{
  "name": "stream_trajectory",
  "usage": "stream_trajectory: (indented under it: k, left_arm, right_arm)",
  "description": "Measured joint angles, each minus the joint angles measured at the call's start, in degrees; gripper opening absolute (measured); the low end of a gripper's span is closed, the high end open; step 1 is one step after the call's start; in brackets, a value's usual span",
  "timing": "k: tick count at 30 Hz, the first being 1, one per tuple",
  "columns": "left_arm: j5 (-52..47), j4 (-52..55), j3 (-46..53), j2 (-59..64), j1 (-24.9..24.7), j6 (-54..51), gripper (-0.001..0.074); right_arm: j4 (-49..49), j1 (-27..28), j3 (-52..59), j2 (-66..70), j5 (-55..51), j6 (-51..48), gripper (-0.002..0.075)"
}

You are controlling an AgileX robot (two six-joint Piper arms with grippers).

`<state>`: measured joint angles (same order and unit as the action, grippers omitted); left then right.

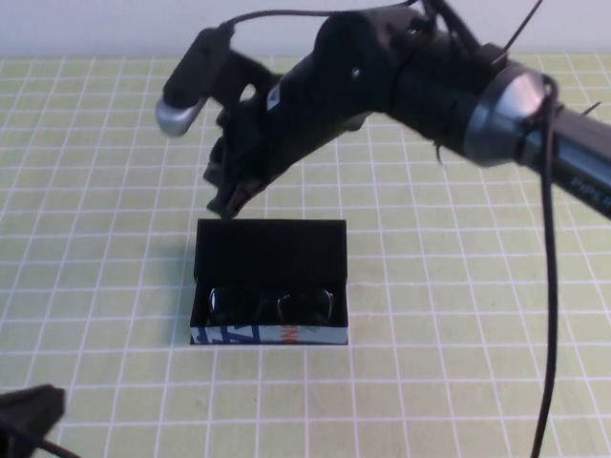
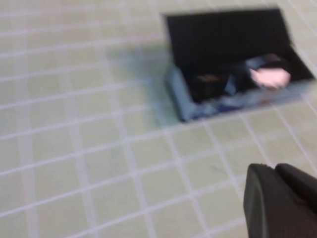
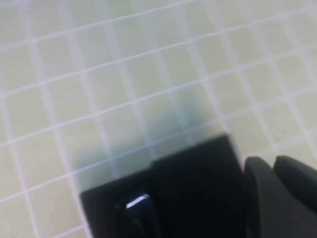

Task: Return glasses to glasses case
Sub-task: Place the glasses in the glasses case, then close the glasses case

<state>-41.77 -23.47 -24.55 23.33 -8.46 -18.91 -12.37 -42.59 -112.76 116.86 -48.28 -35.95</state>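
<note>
the glasses case [image 1: 270,281] sits open on the counter [image 1: 458,315], its flap lid laid back flat on the far side, and it serves as the landmark here. the glasses [image 1: 271,305] lie inside the case, folded, along its near wall, just behind the white side with blue and orange print; both lenses catch the light.

the right pincer [image 1: 227,202] hangs well above the far left corner of the case's flap, at the end of the black right arm that reaches in from the far right of the case. its two fingers sit close side by side with nothing between them, so it looks pressed together; it is apart from the glasses, which lie at the case's near side. in the right wrist view the dark fingers [image 3: 277,193] show right beside the edge of the black flap.

the left pincer [image 1: 27,420] is high above the counter at the near left, well apart from the case. only a dark tip of it shows, and i cannot tell whether it is spread or pressed together.

the counter is covered by a pale green mat with a white grid. beyond the far edge of the mat stands a plain light wall [image 1: 95,27].
</note>
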Motion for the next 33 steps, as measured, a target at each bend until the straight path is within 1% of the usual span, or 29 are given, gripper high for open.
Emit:
stream_trajectory:
  k: [4, 10, 13, 16, 20, 22, 25, 29, 33]
  left_arm:
    - [-3.6, -15.9, 0.0, 11.1, 0.0, -20.3, -0.0003]
    - [2.3, -26.6, -0.6, 28.6, 0.0, -36.4, -0.0003]
    - [4.8, -32.9, -2.2, 37.2, -1.8, -42.6, -0.0003]
    - [8.7, -37.5, -5.0, 45.6, -5.7, -46.8, -0.0003]
    - [14.2, -39.3, -9.7, 54.8, -11.8, -48.8, -0.0003]
    - [16.7, -39.9, -11.5, 59.2, -14.0, -49.4, -0.0003]
    - [20.3, -42.3, -12.8, 64.6, -15.1, -49.5, -0.0003]
    - [24.1, -46.8, -13.1, 69.0, -15.2, -50.9, -0.0003]
    - [25.3, -53.1, -13.5, 71.2, -15.2, -56.0, -0.0003]
  right_arm:
    - [-0.2, 4.0, -0.9, -1.3, -2.3, 7.3, 0.002]
    - [-1.0, 7.9, -0.9, -0.6, -6.8, 9.9, 0.002]
    - [-3.0, 9.5, -0.9, 0.1, -6.2, 10.1, 0.002]
    - [-6.5, 11.3, -0.9, 1.5, -4.5, 10.1, 0.002]
    - [-8.8, 13.1, -0.9, 4.0, -3.3, 10.1, 0.002]
    - [-9.4, 14.0, -0.9, 5.6, -3.1, 10.1, 0.0019]
    - [-10.8, 15.1, -0.9, 7.8, -2.9, 10.1, 0.002]
    - [-11.7, 16.1, -0.9, 10.4, -2.5, 10.1, 0.002]
    - [-14.8, 16.5, -0.9, 12.2, -2.2, 10.0, 0.002]
